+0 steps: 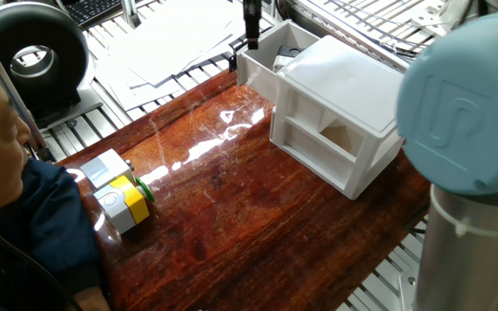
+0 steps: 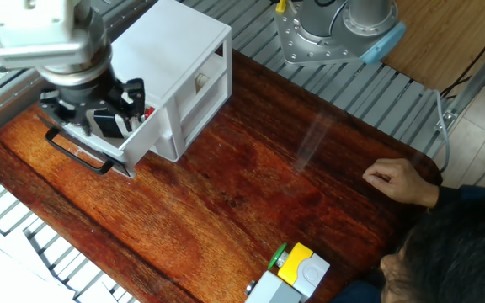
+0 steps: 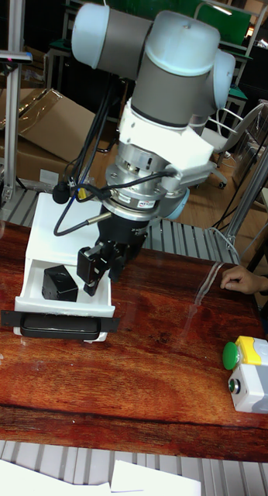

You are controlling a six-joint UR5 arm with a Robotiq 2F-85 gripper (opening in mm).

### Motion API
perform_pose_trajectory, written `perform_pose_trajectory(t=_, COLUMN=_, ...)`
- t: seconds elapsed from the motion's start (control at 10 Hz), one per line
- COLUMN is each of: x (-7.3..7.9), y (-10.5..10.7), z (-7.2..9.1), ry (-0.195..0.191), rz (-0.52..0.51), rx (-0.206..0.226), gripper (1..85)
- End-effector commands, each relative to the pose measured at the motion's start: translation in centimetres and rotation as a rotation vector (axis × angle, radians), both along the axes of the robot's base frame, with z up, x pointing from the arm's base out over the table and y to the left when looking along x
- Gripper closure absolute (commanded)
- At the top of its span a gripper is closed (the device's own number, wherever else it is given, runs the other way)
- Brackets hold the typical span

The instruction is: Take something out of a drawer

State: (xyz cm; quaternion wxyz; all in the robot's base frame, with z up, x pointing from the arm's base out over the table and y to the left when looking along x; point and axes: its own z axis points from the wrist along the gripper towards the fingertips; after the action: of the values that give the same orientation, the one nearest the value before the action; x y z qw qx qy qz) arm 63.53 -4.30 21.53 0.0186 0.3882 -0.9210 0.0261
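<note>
The white drawer is pulled out of the white cabinet, its black handle facing the table's edge. The something lies inside it on the left, looking black from the front. In the other fixed view the something shows below the gripper, with a red knob beside it. My gripper hangs over the drawer's right part, open, with nothing between its fingers. From above, the gripper straddles the drawer with fingers spread. Only the tip of the gripper shows above the drawer.
A grey-and-yellow block with a green knob stands near the table's far edge from the cabinet. A person sits there, one hand resting on the wood. Papers and a black round device lie beyond the table.
</note>
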Motion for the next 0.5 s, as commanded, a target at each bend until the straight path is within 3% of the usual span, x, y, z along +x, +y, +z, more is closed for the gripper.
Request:
perform_pose_trajectory(t=0.0, x=1.7, y=0.4, z=0.4, ry=-0.031, rz=-0.067, rx=-0.002, gripper=14.7)
perform_pose_trajectory(t=0.1, x=2.3, y=0.3, z=0.4, ry=-0.054, rz=-0.094, rx=-0.005, gripper=7.7)
perform_pose_trajectory(t=0.4, x=3.1, y=-0.6, z=0.5, ry=-0.093, rz=-0.179, rx=-0.035, gripper=8.7)
